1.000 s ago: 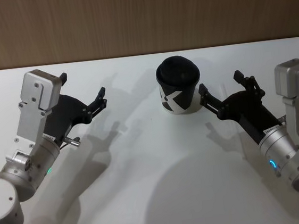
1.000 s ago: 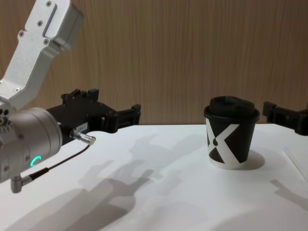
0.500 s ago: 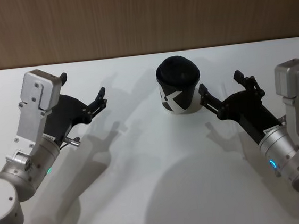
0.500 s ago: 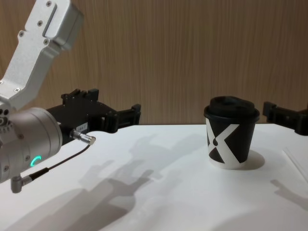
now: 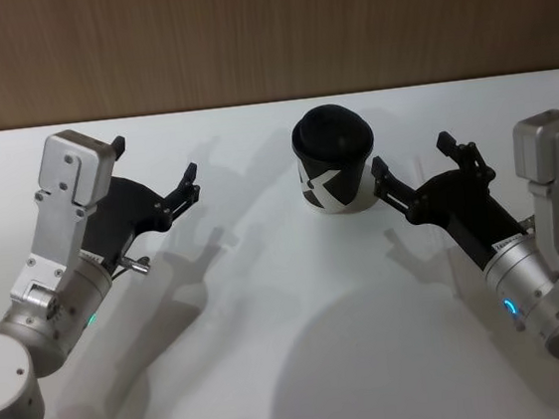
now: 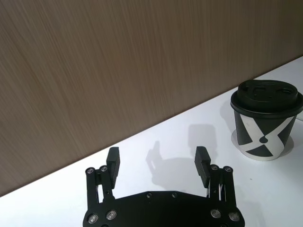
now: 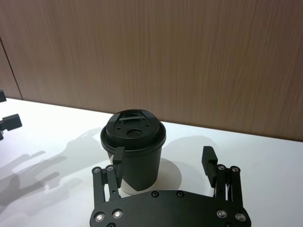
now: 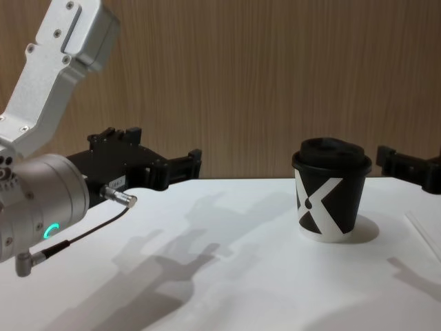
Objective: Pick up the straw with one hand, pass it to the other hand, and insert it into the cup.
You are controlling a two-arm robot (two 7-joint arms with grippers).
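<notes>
1. The straw (image 8: 422, 229) seems to be the faint pale line lying flat on the desk (image 5: 289, 299) at the right edge of the chest view. It is too faint there for me to be sure.
2. The cup (image 5: 335, 169) stands upright toward the back of the desk, between the two arms. Its black lid (image 7: 133, 128) is on and nothing is pushed through it.
3. The right tool (image 5: 411, 154) hovers just beside the cup, pointing toward it, its fingers spread apart and empty.
4. The left tool (image 5: 154, 159) hangs well apart from the cup on the other side, likewise spread wide with nothing between its fingers.
5. By my reckoning nothing of the job is done yet. Picking up the straw, handing it across and putting it into the cup all remain.
6. Set against the views from half a second and a second ago, I see no change. The cup and both arms sit in the same places, and both tools have the same spread.
</notes>
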